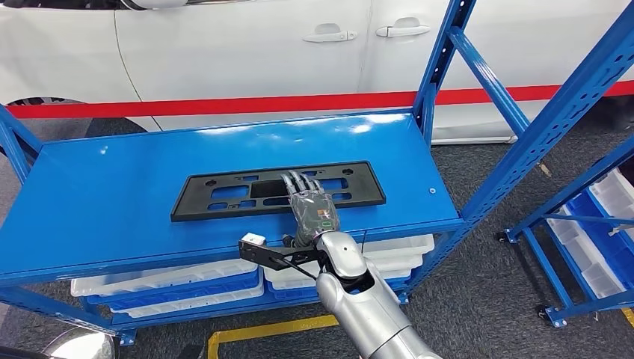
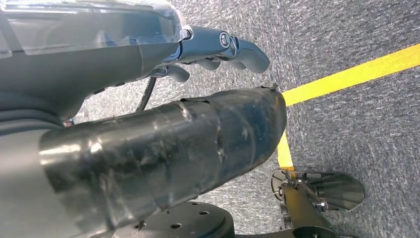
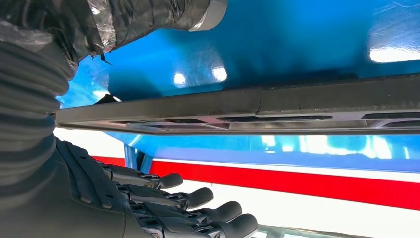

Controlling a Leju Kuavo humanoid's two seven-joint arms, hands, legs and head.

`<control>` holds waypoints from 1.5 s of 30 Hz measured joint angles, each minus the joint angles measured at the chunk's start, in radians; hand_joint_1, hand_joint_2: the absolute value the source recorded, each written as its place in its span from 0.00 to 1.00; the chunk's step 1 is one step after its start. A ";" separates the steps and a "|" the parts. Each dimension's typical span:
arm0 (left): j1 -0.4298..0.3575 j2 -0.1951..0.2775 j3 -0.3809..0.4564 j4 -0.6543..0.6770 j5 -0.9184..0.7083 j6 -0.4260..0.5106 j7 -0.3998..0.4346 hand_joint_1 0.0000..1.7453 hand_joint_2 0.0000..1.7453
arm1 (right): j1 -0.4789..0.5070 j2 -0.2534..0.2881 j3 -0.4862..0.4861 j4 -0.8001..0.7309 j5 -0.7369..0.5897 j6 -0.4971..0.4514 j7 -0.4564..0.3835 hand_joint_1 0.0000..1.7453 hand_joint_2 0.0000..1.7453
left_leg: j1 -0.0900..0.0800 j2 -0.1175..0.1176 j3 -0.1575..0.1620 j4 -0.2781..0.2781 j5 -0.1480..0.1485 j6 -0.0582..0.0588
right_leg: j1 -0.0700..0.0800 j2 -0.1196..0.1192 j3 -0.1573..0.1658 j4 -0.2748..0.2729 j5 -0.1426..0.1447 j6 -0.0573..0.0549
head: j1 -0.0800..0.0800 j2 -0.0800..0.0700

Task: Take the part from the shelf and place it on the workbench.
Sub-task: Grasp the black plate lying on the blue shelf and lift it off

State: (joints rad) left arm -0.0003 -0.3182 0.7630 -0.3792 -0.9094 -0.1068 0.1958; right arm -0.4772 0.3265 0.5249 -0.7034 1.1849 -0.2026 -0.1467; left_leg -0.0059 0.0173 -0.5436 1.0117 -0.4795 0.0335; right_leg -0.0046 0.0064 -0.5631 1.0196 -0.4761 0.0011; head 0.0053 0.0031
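Your robot: silver arm, dark wrapped hands

You see a glossy silver right arm point(image 1: 366, 307) at lower centre, a black bracket with a small white block at its wrist, and a dark right hand point(image 1: 310, 209) under clear film; the left hand point(image 2: 148, 148) shows grey ribbing and a screw.

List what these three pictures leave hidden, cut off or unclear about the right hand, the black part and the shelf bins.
- Head view: the right hand covers the black part under its fingers; contact cannot be told.
- Right wrist view: the part runs off the picture's edge; the thumb is cut off.
- Head view: the blue shelf hides the white bins' contents.
- Left wrist view: the left hand is partly hidden by its cover.
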 joint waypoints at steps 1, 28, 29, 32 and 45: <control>0.000 0.000 0.000 0.000 0.000 0.000 0.000 0.00 0.00 | 0.000 0.000 0.000 0.000 0.000 0.000 0.000 0.00 1.00 | 0.000 0.000 0.000 0.000 0.000 0.000 | 0.000 0.000 0.000 0.000 0.000 0.000 | 0.000 0.000; -0.003 0.001 -0.020 0.007 0.029 -0.002 -0.010 0.00 0.00 | -0.009 0.014 0.000 0.062 0.018 -0.013 -0.010 0.00 1.00 | 0.011 0.010 0.008 -0.022 0.007 0.024 | -0.009 -0.002 -0.163 0.279 -0.098 0.025 | 0.002 0.000; -0.003 0.001 -0.020 0.007 0.029 -0.002 -0.011 0.00 0.00 | -0.009 0.015 0.000 0.066 0.018 -0.013 -0.010 0.00 1.00 | 0.012 0.009 0.012 -0.021 0.003 0.022 | -0.010 -0.003 -0.161 0.261 -0.070 0.025 | 0.002 0.000; -0.003 0.001 -0.021 0.008 0.027 -0.004 -0.014 0.00 0.00 | -0.011 0.015 0.000 0.072 0.019 -0.014 -0.011 0.00 1.00 | 0.013 0.009 0.029 -0.015 -0.016 0.008 | -0.008 -0.015 -0.081 0.074 0.036 0.017 | 0.002 0.000; -0.003 0.003 -0.023 0.011 0.020 -0.007 -0.020 0.00 0.00 | -0.017 0.030 0.000 0.097 0.021 -0.018 -0.015 0.00 1.00 | 0.022 -0.008 -0.142 0.229 -0.050 -0.046 | -0.005 0.010 0.011 -0.004 -0.008 -0.034 | -0.012 0.000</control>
State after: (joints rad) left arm -0.0036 -0.3155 0.7401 -0.3677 -0.8892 -0.1136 0.1762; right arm -0.4941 0.3563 0.5249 -0.6063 1.2055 -0.2203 -0.1620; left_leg 0.0164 0.0095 -0.6861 1.2406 -0.5296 -0.0124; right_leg -0.0097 0.0168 -0.5523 1.0160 -0.4846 -0.0334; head -0.0062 0.0031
